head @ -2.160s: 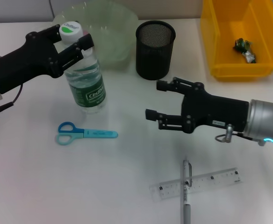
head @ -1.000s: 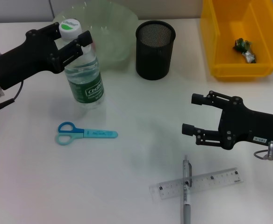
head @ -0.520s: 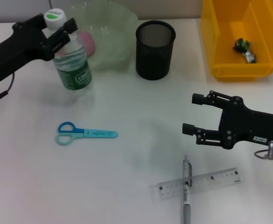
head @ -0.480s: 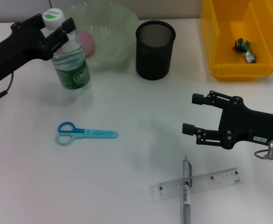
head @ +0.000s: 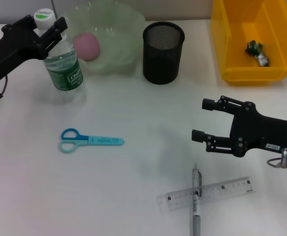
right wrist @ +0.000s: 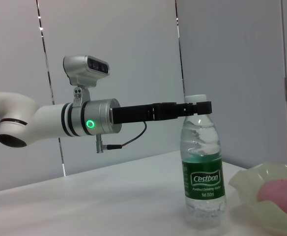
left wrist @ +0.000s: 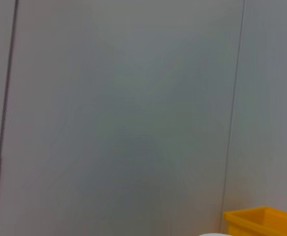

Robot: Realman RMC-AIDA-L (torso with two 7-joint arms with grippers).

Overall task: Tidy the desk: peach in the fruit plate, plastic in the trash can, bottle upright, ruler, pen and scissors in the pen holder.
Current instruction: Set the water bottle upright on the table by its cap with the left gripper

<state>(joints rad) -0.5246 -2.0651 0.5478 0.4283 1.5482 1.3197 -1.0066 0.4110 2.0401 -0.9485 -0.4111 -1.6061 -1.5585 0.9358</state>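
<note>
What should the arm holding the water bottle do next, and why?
Probably lower the bottle onto the table, then open and back off. The left end effector is clamped on the neck of the bottle, which is still held upright just above the table beside the fruit plate in the head and right wrist views, so that step is not done yet. The scissors, pen and ruler lie outside the pen holder.
</note>
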